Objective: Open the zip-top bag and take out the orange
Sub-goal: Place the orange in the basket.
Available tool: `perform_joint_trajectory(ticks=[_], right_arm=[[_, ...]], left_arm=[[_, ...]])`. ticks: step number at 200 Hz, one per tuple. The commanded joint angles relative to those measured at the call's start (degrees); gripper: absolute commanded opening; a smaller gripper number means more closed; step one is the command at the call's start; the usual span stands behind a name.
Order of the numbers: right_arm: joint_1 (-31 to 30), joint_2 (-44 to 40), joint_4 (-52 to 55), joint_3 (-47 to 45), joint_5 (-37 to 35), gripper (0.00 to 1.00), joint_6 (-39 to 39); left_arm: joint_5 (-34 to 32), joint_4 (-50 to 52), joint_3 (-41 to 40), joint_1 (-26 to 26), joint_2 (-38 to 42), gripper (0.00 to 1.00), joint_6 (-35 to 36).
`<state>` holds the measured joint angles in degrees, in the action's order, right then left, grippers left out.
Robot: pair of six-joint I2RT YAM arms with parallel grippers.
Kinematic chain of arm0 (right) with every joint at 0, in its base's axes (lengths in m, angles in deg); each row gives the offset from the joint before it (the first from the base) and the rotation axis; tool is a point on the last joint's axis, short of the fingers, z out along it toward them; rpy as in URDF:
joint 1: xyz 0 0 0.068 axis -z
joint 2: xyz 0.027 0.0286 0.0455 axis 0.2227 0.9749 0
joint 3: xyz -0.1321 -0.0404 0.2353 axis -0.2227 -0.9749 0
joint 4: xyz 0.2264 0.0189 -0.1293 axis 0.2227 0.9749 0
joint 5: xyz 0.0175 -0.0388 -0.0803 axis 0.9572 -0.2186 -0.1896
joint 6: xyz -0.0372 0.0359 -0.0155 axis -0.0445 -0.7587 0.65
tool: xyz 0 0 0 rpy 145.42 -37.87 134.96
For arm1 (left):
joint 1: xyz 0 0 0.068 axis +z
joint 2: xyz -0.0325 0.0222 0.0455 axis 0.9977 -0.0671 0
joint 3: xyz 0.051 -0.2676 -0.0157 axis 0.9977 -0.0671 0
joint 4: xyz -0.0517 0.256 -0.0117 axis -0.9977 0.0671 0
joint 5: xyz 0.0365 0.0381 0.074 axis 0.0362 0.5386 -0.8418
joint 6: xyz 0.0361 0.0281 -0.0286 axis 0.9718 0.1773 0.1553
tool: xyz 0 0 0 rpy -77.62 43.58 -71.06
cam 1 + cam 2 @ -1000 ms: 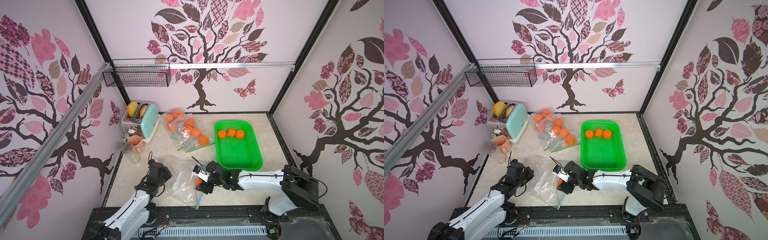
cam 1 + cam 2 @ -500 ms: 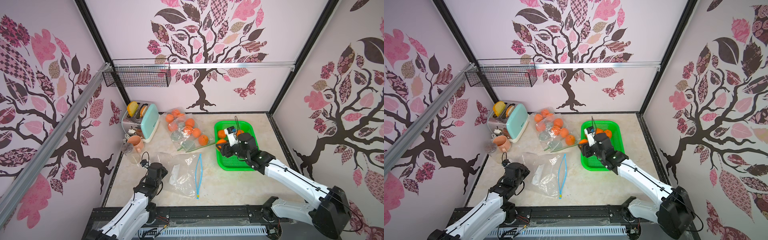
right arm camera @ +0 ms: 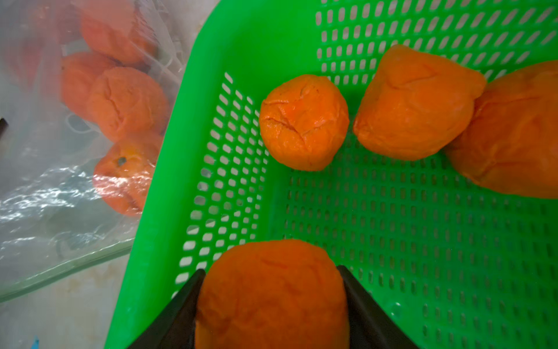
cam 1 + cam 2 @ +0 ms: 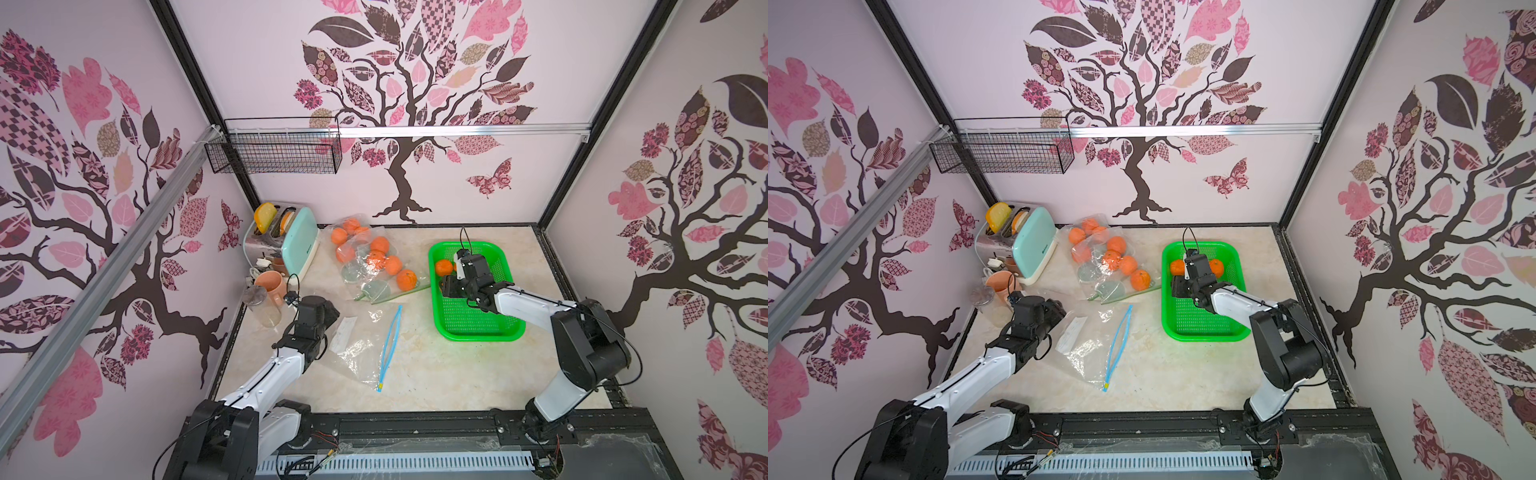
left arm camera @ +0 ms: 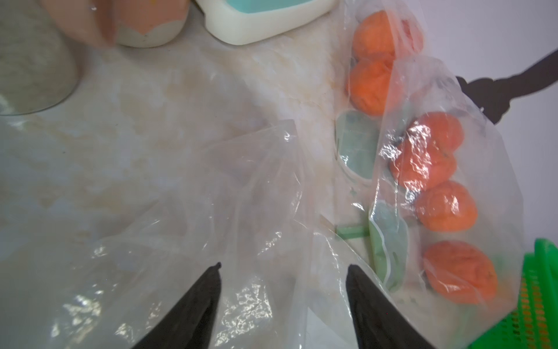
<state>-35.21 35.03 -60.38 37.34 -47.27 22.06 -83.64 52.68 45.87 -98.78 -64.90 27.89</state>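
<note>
In both top views the right arm reaches out from its base with the elbow bent. The right gripper (image 4: 448,287) hangs over the green basket (image 4: 478,334), just inside the wall that faces the left arm. The left arm stretches low over the table (image 4: 436,374). The left gripper (image 4: 328,311) sits at the edge of the zip-top bag (image 4: 365,353), which lies flat, well apart from the basket on that same side.

In the left wrist view we see the left gripper (image 5: 283,266) spread above the bag's clear film, pinching nothing.

In the right wrist view the right gripper (image 3: 270,269) clasps the orange (image 3: 271,305) between both fingers above the basket floor, and three other oranges (image 3: 303,121) lie beyond it.

A second ago the right gripper was down at the bag, far from the basket.
</note>
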Motion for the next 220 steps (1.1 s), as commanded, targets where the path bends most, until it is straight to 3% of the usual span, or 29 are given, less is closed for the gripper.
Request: perform_joint_trajectory(ticks=[1, 67, 94, 115, 138, 170, 220], right_arm=[[0.08, 3.42, -2.98, 4.13, 0.25, 0.71, -0.08], [0.11, 7.96, -2.44, 6.92, 0.53, 0.82, 0.27], [0.01, 1.0, 0.21, 6.66, -1.13, 0.82, 1.56], [-0.05, -5.99, 3.64, 7.39, -2.25, 0.81, 3.25], [-0.45, -11.97, 4.85, 7.74, 1.48, 0.78, 2.58], [-6.78, -14.32, 11.09, 12.1, 1.25, 0.77, 7.21], [-14.68, -8.14, 17.74, 18.94, 0.68, 0.75, 13.86]], left_arm=[[7.06, 8.38, 2.49, 0.1, 4.78, 0.75, 3.74], [10.86, 22.53, 7.93, -0.56, 23.79, 0.83, 6.99], [11.33, 24.5, 10.23, -0.56, 27.3, 0.83, 8.81], [15.74, 27.03, 13.08, -0.56, 28.59, 0.8, 11.61], [22.21, 30.88, 16.53, -0.58, 28.6, 0.77, 14.93], [24.55, 36.87, 18.11, -0.57, 29.52, 0.75, 17.51], [22.81, 40.8, 18.72, -0.57, 34.28, 0.74, 17.33]])
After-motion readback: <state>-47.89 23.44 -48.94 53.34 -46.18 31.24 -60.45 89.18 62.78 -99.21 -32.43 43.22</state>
